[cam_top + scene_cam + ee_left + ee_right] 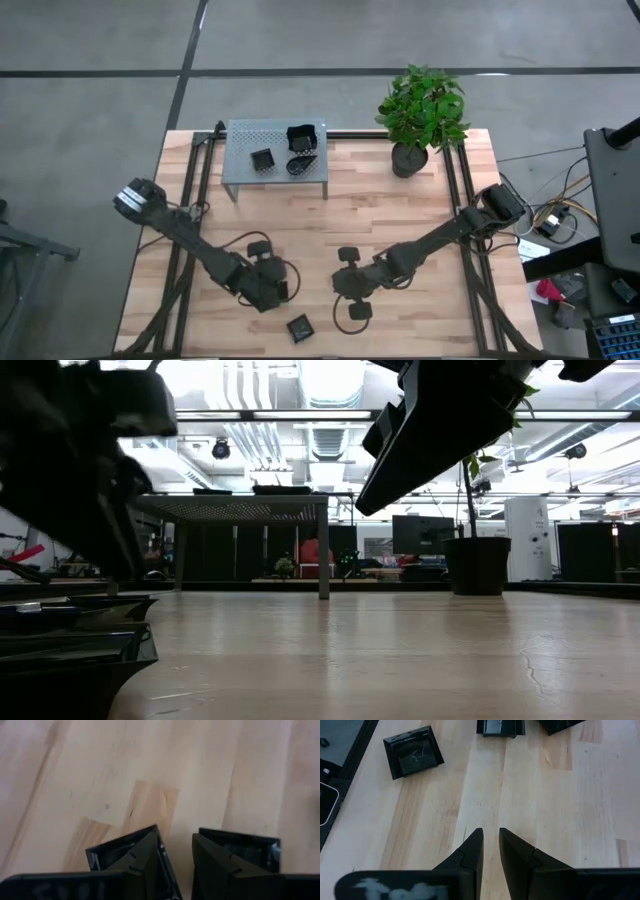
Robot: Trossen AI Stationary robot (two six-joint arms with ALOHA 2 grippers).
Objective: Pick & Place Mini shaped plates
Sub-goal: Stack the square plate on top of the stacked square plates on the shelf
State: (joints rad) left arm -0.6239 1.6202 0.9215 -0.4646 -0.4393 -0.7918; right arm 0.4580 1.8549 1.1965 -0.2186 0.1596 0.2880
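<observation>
You'll find no readable writing anywhere; the pale smears on both wrist housings are too blurred to make out.

Nearest you, one square plate [300, 326] lies on the surface [400, 220] by its front edge, dark and glossy with raised sloping walls. Your right wrist view shows it clearly [413, 752], with faint scratches on its floor.

Just behind it sits the left end effector [268, 285], with two more dark square plates right at its fingers. Its fingers [135, 855] stand apart with a clear gap and nothing between them. Beside it, toward the middle, the right end effector [352, 295] hovers over bare wood; its fingers [470, 852] sit close together with a narrow slit, gripping nothing.

In the low view, dark shapes at the left edge are cut off and too close to identify.

Farther back stands a perforated metal shelf [240, 150] carrying three plates: a small square plate [262, 159], a larger square one [302, 137] at the back, and a leaf-shaped one [301, 165] at the shelf's front edge. At the far right corner stands a plant [422, 110].
</observation>
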